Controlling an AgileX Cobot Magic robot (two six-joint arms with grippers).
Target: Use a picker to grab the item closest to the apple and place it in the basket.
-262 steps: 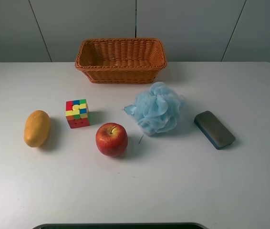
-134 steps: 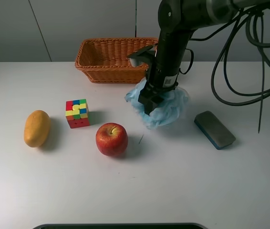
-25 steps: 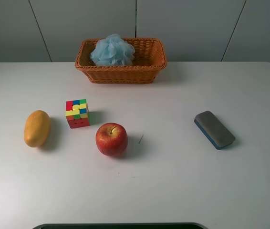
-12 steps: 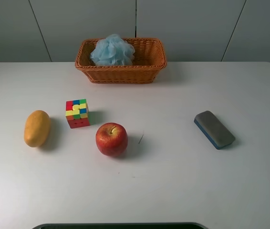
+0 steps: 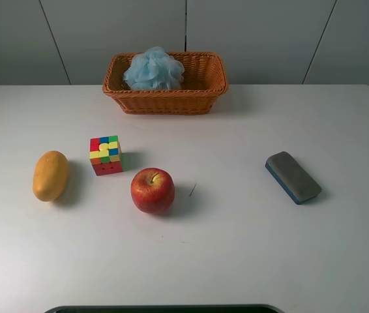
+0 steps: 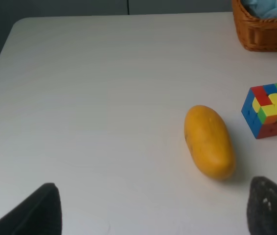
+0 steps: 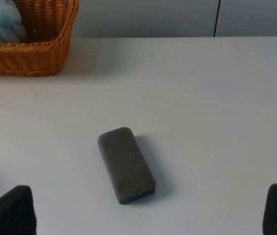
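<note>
A red apple sits on the white table left of centre. The light blue bath pouf lies inside the wicker basket at the back; it also shows in the left wrist view and the right wrist view. Neither arm shows in the high view. My left gripper is open and empty, fingertips wide apart over bare table near the mango. My right gripper is open and empty, fingertips spread wide near the eraser.
A multicoloured puzzle cube stands left of the apple, and a yellow mango lies further left. A grey and blue board eraser lies on the right. A small dark mark sits right of the apple.
Over the last second nothing has moved. Earlier the right arm took the blue pouf from beside the apple into the basket and then withdrew out of the high view.
</note>
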